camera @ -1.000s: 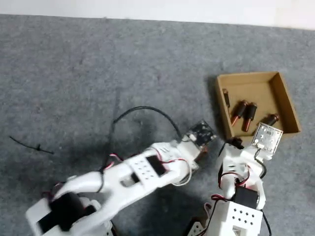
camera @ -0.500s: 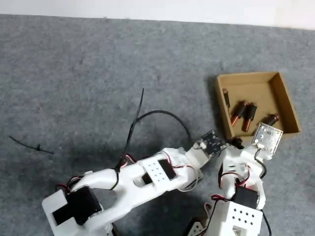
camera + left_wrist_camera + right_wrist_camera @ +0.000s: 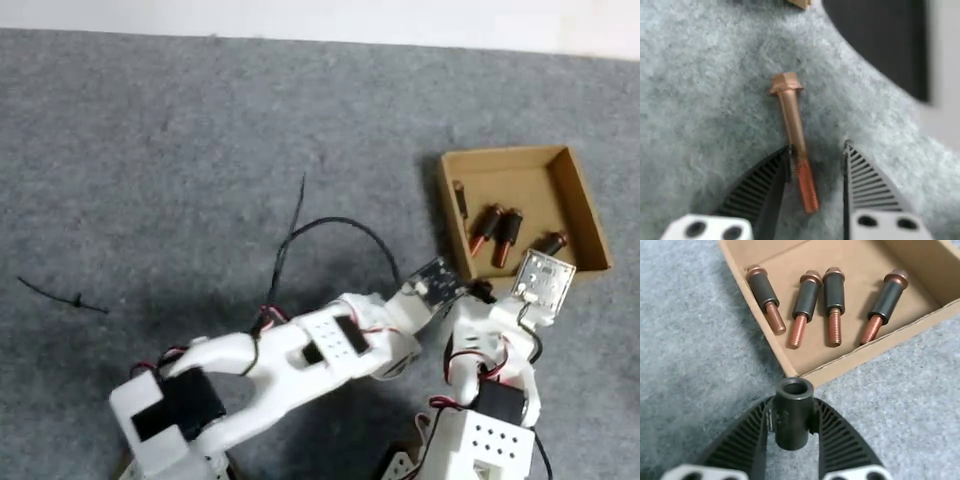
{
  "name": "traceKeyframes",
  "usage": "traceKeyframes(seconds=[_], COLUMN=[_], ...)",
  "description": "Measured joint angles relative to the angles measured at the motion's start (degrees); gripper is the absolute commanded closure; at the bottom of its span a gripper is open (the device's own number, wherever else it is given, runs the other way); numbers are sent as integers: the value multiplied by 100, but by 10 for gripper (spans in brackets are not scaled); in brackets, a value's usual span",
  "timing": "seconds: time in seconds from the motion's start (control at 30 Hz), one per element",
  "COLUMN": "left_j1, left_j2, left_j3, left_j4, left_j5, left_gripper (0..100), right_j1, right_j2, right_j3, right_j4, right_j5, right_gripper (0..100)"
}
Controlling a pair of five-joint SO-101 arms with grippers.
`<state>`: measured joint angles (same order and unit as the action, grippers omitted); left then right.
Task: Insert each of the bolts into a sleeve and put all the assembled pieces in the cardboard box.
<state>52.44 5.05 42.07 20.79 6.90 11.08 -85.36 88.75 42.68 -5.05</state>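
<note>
A bare copper bolt (image 3: pixel 790 115) lies on the grey carpet. My left gripper (image 3: pixel 816 148) stands open, its fingers on either side of the bolt's threaded end. My right gripper (image 3: pixel 792 415) is shut on a black sleeve (image 3: pixel 794 412), held upright just outside the near corner of the cardboard box (image 3: pixel 880 347). Several assembled pieces (image 3: pixel 806 295) lie side by side in that box. In the high view the left arm (image 3: pixel 330 350) comes in from the lower left and ends beside the right arm (image 3: pixel 490 335), close to the box (image 3: pixel 505 153) with the assembled pieces (image 3: pixel 485 228).
A black cable (image 3: pixel 330 225) loops off the left arm over the carpet. A thin black tie (image 3: pixel 60 295) lies at the far left. The two wrists sit close together by the box's near left corner.
The left arm has swung right toward the right arm and the box corner, and its cable has shifted with it. The right arm has kept still with the sleeve.
</note>
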Motion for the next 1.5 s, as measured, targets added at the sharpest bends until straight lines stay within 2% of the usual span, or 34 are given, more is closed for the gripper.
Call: traceKeyframes(seconds=[0.2,0.43,1.1,1.17,1.3,1.5], left_j1=[0,0,-229,-229,-202,-202], left_j2=[466,765,835,835,853,888], left_j3=[-932,-1468,-1538,-1538,-1547,-1547], left_j4=[1037,1591,1662,1662,1653,1653], left_j5=[-26,-26,-70,-70,-70,-387], left_gripper=[835,835,841,873,1000,994], right_j1=[0,0,0,0,0,35], right_j2=[0,0,0,0,0,0], right_j3=[0,0,0,0,0,0], right_j4=[0,0,0,0,0,0], right_j5=[0,35,35,35,35,35], right_gripper=[994,994,994,994,994,994])
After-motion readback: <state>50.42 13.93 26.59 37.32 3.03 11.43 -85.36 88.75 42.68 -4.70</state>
